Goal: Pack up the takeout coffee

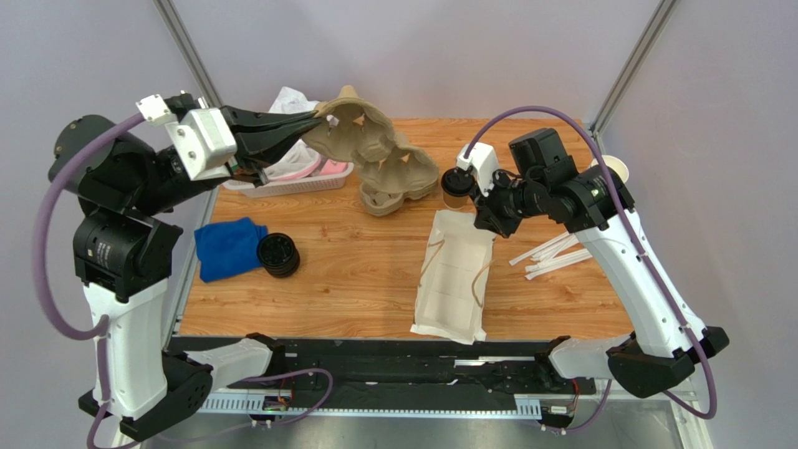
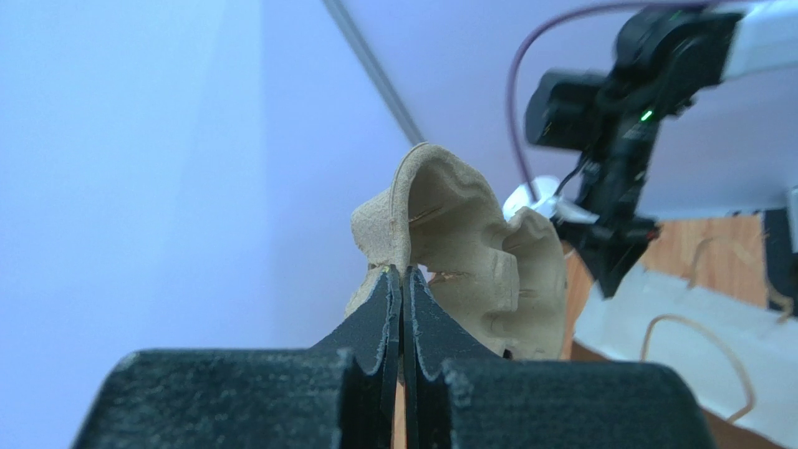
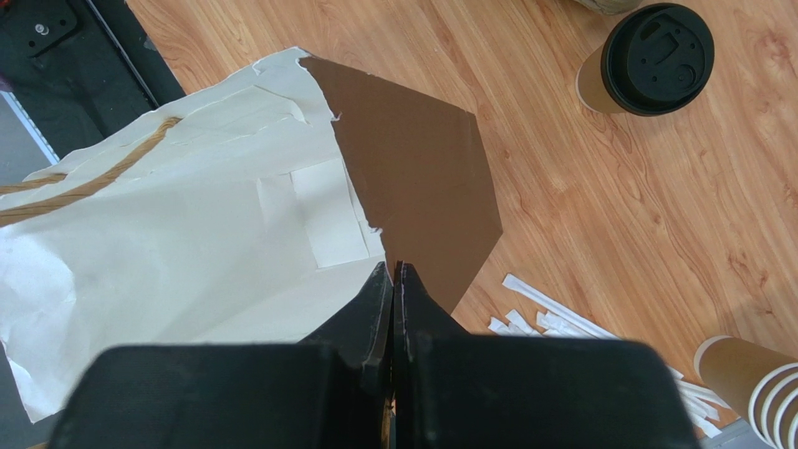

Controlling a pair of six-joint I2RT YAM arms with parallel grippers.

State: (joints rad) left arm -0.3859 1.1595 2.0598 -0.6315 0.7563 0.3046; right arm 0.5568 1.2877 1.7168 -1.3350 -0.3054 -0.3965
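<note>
The takeout coffee [image 1: 456, 187], a tan cup with a black lid, stands on the table's back middle; it also shows in the right wrist view [image 3: 656, 58]. My left gripper [image 1: 323, 117] is shut on the rim of a pulp cup carrier [image 1: 379, 154] and holds it tilted above the table; the pinch shows in the left wrist view [image 2: 403, 273]. My right gripper [image 1: 487, 220] is shut on the mouth edge of a white paper bag [image 1: 454, 276], just right of the cup. In the right wrist view the jaws [image 3: 394, 271] pinch the edge of the bag's white panel.
A blue cloth [image 1: 229, 248] and a stack of black lids [image 1: 278, 254] lie at the left. A white basket of sachets [image 1: 300, 176] sits at the back left. Wrapped straws [image 1: 553, 254] lie at the right, with a stack of lidless cups [image 1: 613, 168] behind them.
</note>
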